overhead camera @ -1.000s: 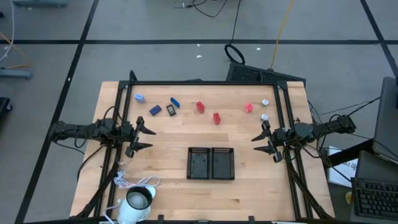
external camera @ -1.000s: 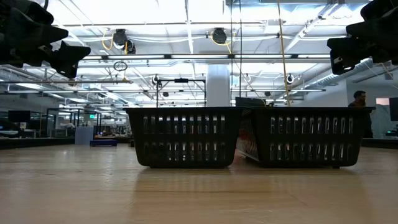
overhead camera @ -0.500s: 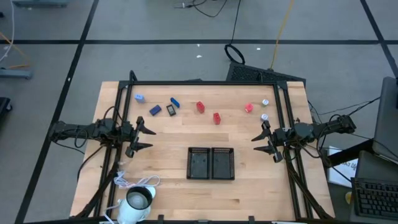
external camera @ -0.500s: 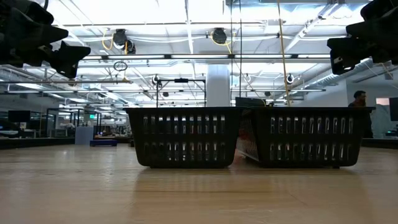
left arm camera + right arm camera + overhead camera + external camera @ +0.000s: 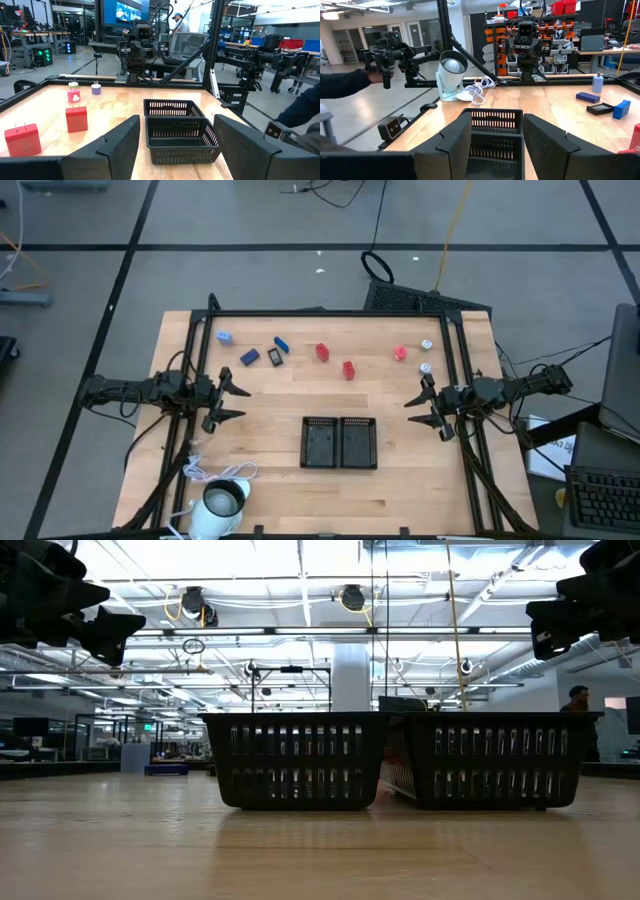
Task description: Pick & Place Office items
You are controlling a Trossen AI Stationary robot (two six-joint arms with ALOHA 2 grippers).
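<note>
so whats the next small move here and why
Probably send the right claw toward the red block just beyond it. Both claws hover open and empty at the table's sides, both black trays look empty, and all the small items lie along the far edge. The left claw can wait.

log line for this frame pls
left gripper: open, empty, left of trays | right gripper: open, empty, right of trays | trays: mid-table | office items: far side, untouched
</note>
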